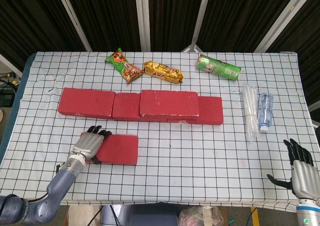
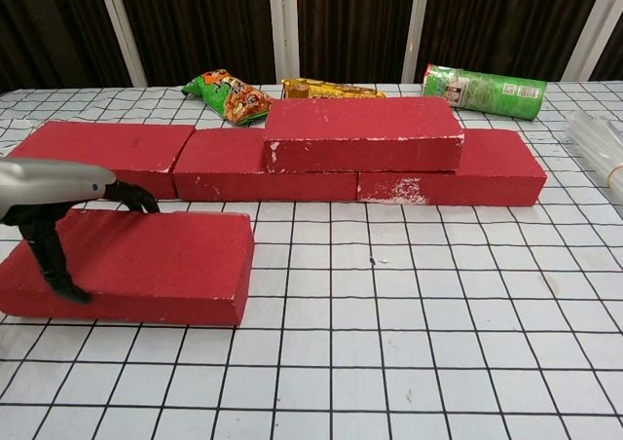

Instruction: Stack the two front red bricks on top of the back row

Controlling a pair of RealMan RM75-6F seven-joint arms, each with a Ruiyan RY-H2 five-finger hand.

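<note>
Left hand (image 1: 89, 147) grips the front brick's (image 1: 117, 149) left end, fingers over the top, thumb on the near face; brick flat on the surface (image 1: 200, 146), near the left front edge. Behind: back row (image 1: 87, 102) of red bricks, one brick (image 1: 169, 103) already stacked centre. Far side: snack packs (image 1: 124, 66), green can (image 1: 218, 67). Right: bottle (image 1: 264, 111) beside a clear tube. Right hand (image 1: 301, 172) open, empty, at the front right corner. Checked cloth; dark slatted wall behind.

checked table (image 1: 210, 151), red bricks (image 1: 90, 102), snacks (image 1: 162, 71), bottle (image 1: 264, 111)
</note>
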